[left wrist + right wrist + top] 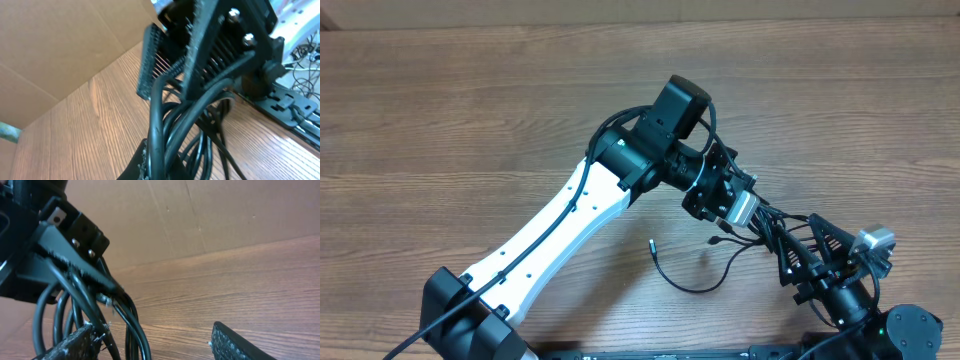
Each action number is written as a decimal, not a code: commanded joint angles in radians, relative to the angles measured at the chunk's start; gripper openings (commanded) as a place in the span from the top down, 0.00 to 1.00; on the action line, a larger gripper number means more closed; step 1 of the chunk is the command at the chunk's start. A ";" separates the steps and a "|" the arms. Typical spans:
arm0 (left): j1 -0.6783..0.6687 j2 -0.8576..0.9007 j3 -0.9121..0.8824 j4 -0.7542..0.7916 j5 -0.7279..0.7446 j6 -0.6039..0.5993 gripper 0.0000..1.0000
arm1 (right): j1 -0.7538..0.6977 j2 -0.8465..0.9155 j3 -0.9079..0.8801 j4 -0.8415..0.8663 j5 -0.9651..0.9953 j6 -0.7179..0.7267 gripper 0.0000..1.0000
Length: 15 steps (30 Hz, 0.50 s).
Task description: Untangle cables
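Black cables (770, 222) — long axis diagonal, loose plug tip (653, 243) leftward

Looks like a robotics lab bench: left arm (560, 225) and right arm (860, 300) mounted at a wood-grain tabletop (470, 100), cardboard (225, 215) walling it in, stray wires (305, 50) behind.

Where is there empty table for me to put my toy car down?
The big bare wood left of the white arm and along the far edge of the table is free. It is crowded at the front right, where the left hand and right hand meet around the cables.
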 commanded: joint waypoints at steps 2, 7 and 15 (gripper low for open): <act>-0.005 -0.040 0.013 0.050 0.082 -0.113 0.96 | 0.003 -0.003 0.005 -0.003 -0.014 -0.001 0.32; -0.005 -0.040 0.013 0.077 0.082 -0.159 0.96 | 0.003 -0.003 0.005 -0.003 -0.016 -0.001 0.32; -0.032 -0.040 0.013 0.104 0.141 -0.238 0.96 | 0.003 -0.003 0.005 -0.003 -0.022 -0.001 0.31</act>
